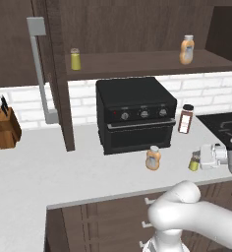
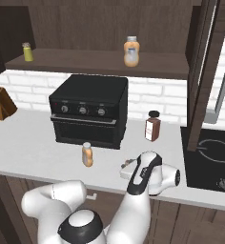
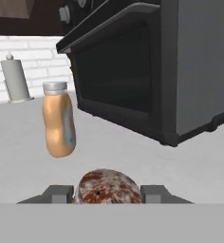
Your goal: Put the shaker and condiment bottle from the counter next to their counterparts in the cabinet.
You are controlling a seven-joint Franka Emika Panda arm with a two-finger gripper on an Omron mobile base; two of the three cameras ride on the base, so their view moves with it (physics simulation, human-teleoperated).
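**Item: grasp of the shaker, counter front.**
- Gripper (image 3: 107, 195): low and level over the counter (image 1: 34, 172). One fingertip stands on each side of the shaker (image 3: 107, 182), close against its mottled cap. Whether they already press on it cannot be told.
- Handling advice: seat the pads squarely on the body below the cap and clamp firmly. Lift straight up before turning away. The condiment bottle (image 1: 153, 158) stands well apart to the shaker's left, and the toaster oven (image 1: 135, 113) is behind. A vertical rise likely clears both.

**Surroundings, left base view, left to right.**
- Knife block (image 1: 5, 127): on the counter, far left.
- Grey bar handle (image 1: 39, 69): on the open cabinet (image 1: 59, 74) door.
- Twin shaker (image 1: 75, 59): at the left end of the shelf.
- Toaster oven: black, under the shelf and against the white brick wall.
- Condiment bottle: upright, in front of the oven's right corner.
- Twin orange bottle (image 1: 187, 49): at the right end of the shelf.
- Dark red-brown jar (image 1: 186, 119): just right of the oven.
- Cooktop (image 1: 226, 123): black, far right.
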